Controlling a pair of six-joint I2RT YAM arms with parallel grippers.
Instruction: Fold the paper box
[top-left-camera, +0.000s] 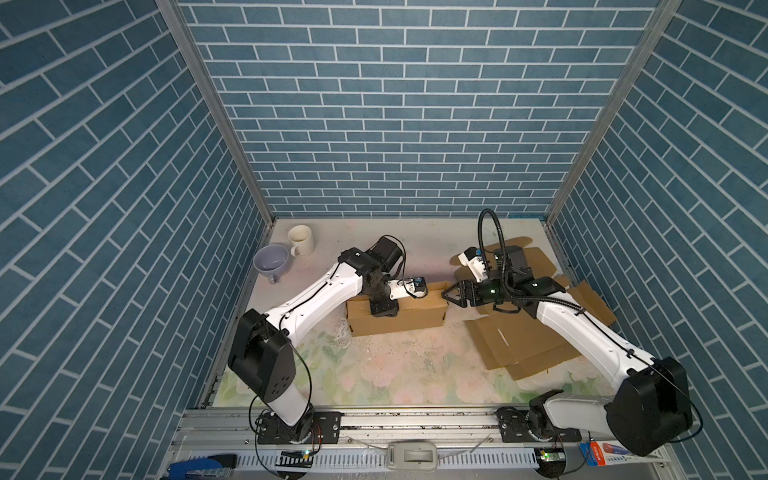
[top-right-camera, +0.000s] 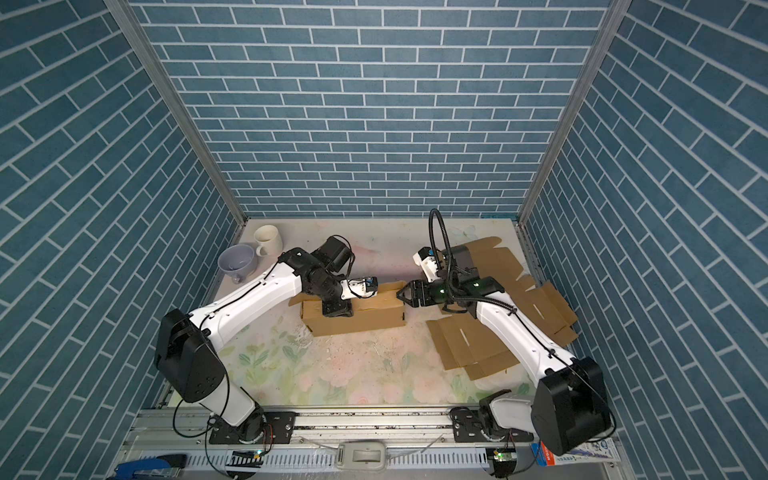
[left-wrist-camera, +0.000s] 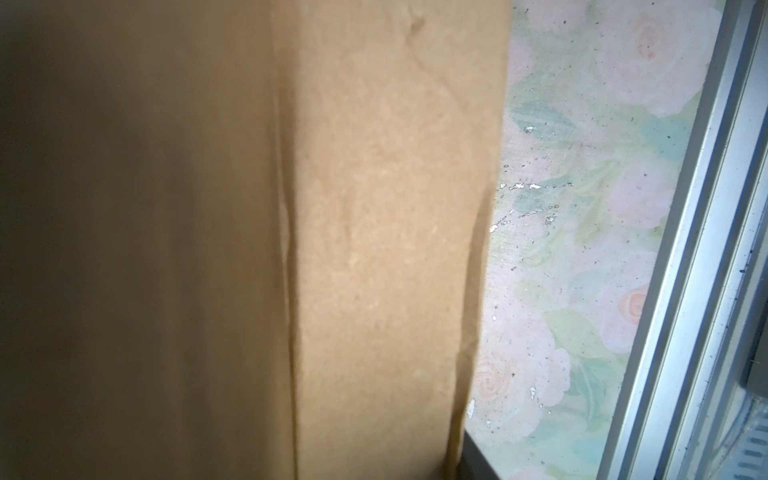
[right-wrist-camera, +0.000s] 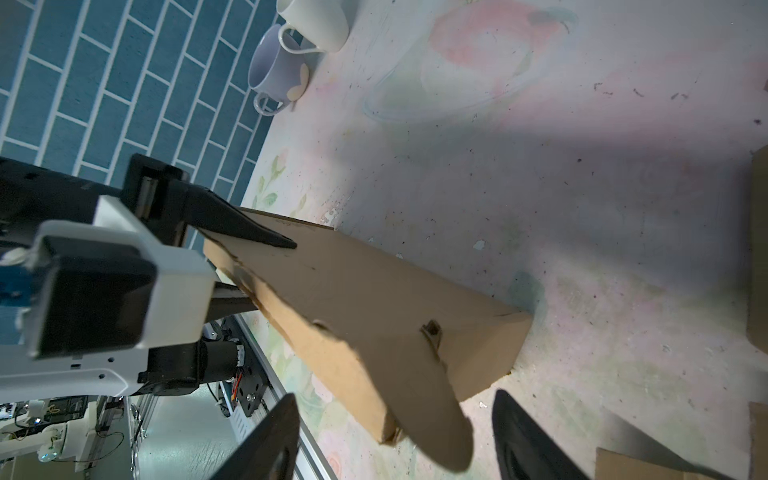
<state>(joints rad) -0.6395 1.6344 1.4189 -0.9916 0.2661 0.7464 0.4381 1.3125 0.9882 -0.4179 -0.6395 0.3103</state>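
Observation:
The brown paper box (top-left-camera: 399, 318) lies lengthwise mid-table, seen also in a top view as the box (top-right-camera: 357, 318). My left gripper (top-left-camera: 384, 311) reaches down onto its top near the left half. In the right wrist view its black fingers (right-wrist-camera: 245, 228) lie on either side of a cardboard panel, not yet shut on it. In the left wrist view, cardboard (left-wrist-camera: 374, 249) fills most of the frame and hides the jaws. My right gripper (top-left-camera: 451, 295) is level with the box's right end and open. A rounded tuck flap (right-wrist-camera: 428, 399) pokes between its fingers (right-wrist-camera: 270, 440), which do not touch it.
A white mug (top-left-camera: 301, 240) and a lilac cup (top-left-camera: 271, 259) stand at the back left. Flat cardboard blanks (top-left-camera: 511, 345) lie under and behind the right arm, on the right. The metal rail (top-left-camera: 415, 419) runs along the front edge.

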